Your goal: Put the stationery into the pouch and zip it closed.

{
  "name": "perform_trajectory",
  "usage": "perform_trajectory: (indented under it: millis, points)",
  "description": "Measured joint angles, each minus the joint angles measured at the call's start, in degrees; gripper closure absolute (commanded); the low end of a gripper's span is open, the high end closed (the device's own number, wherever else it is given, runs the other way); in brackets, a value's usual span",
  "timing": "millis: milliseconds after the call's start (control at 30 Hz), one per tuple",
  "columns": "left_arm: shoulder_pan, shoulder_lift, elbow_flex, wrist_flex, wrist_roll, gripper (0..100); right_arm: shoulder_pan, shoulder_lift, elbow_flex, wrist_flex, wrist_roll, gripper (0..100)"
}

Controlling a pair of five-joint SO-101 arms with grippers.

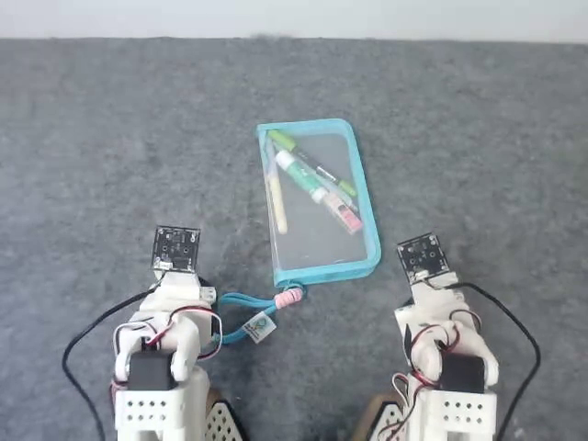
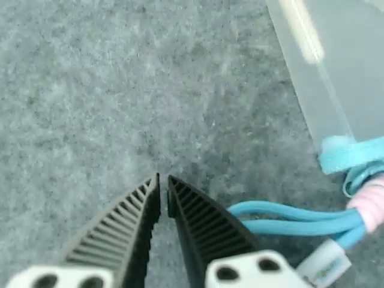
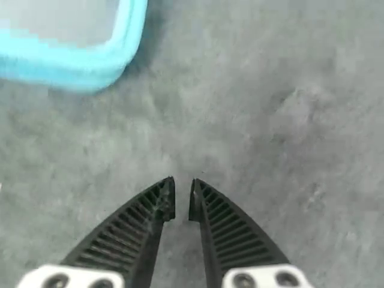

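At the middle of the grey, carpet-textured table top [image 1: 92,138] lies the clear plastic pouch with a turquoise zip border [image 1: 326,273], flat. Its long axis runs from the far side toward the arms and leans a little, so the near end sits further toward the right arm than the far end.

Inside it, the stationery lies roughly along that same axis. A pale yellow stick [image 1: 276,197] runs along the side toward the left arm. A green-capped marker [image 1: 308,161] and a white marker with a pink end [image 1: 322,193] slant across the middle.

From the pouch's near corner on the left arm's side, a blue strap [image 1: 241,301] with a pink bead [image 1: 290,296] and a small white tag [image 1: 260,328] trails toward the left arm.

The left gripper [image 2: 163,180] hangs over bare table just beside the strap [image 2: 288,216] and pouch corner [image 2: 336,90]. Its black ribbed jaws are drawn almost together with nothing between them.

The right gripper [image 3: 182,183] hangs over bare table near the pouch's other near corner [image 3: 72,69]. Its jaws are likewise nearly closed and hold nothing.
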Motion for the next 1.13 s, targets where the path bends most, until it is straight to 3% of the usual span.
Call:
perform_trajectory:
  millis: [1133]
  points:
    - [0.09, 0.0, 0.0, 0.26, 0.0, 98, 0.0, 0.0, 0.0, 1.76, 0.0, 94.3]
